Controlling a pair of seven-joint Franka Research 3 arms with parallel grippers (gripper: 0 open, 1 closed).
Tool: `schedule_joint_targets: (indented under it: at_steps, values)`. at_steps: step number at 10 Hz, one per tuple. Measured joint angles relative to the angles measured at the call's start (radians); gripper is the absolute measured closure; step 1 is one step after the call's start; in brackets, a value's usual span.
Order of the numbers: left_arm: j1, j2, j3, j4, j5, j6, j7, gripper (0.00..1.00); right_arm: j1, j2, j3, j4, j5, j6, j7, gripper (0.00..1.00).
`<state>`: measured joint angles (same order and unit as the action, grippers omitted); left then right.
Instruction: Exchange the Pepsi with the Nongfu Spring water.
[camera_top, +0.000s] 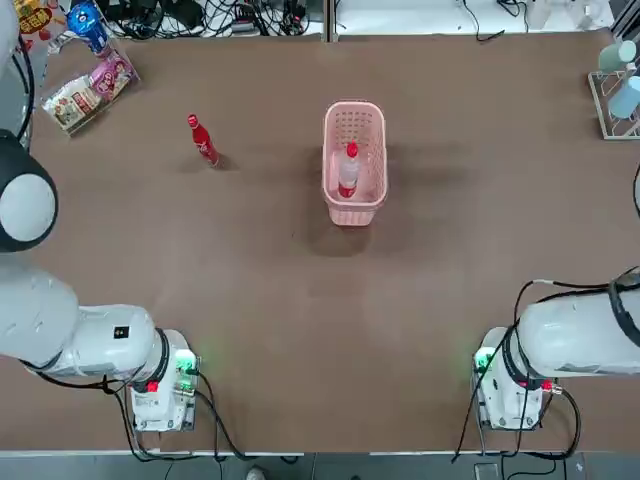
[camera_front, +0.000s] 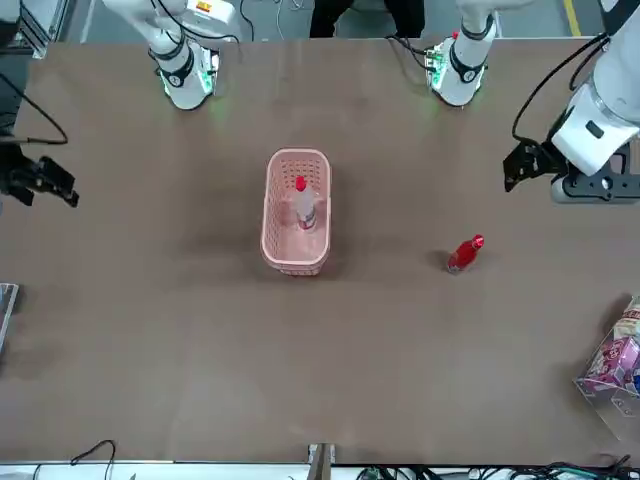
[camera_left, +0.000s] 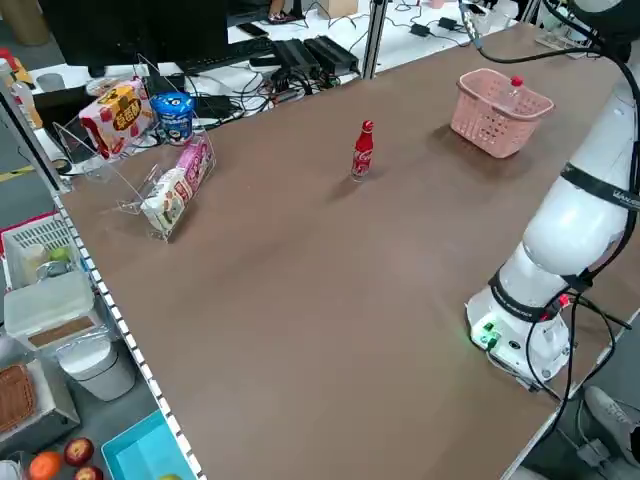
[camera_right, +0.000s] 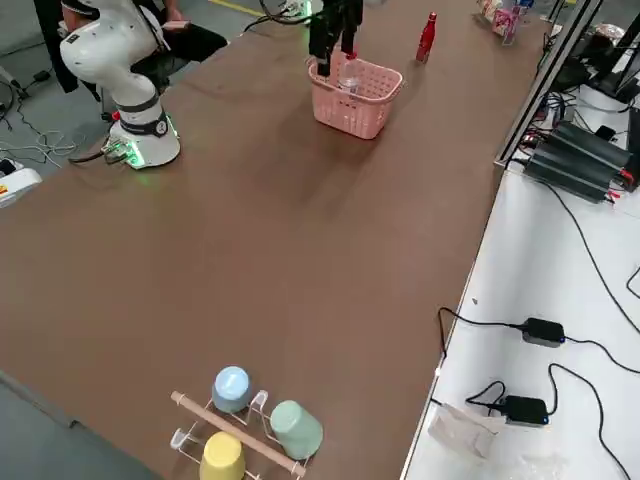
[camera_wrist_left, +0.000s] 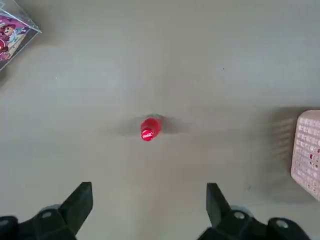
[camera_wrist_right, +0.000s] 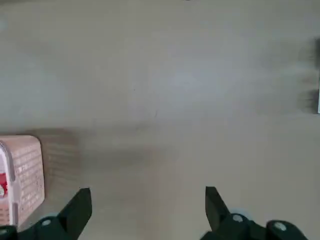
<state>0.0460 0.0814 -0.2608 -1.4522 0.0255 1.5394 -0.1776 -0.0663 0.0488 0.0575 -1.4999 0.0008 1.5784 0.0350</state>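
The Pepsi (camera_top: 203, 139), an all-red slim bottle, stands upright on the brown table, left of a pink basket (camera_top: 354, 212). The Nongfu Spring water (camera_top: 348, 170), clear with a red cap and red label, stands inside that basket. My left gripper (camera_front: 525, 165) hangs open, high above the table on the Pepsi's side; in the left wrist view the Pepsi (camera_wrist_left: 149, 129) lies just beyond the open left gripper (camera_wrist_left: 149, 200). My right gripper (camera_front: 40, 180) hangs open off the basket's other side; the right wrist view shows the right gripper (camera_wrist_right: 147, 200) over bare table with the basket (camera_wrist_right: 22, 170) at the picture's edge.
A clear rack of snack packs (camera_top: 85, 90) sits at the far left corner. A cup rack (camera_top: 620, 90) stands at the far right edge, its coloured cups (camera_right: 240, 420) showing in the right side view. Cables run along the back edge.
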Motion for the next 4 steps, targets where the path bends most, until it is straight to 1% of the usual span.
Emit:
schedule_joint_targets:
  at_steps: [4]
  values:
    - [-0.003, 0.000, -0.003, 0.000, 0.000, 0.001, 0.000, 0.00, -0.003, -0.010, 0.007, -0.034, 0.000, 0.000, -0.026, 0.00]
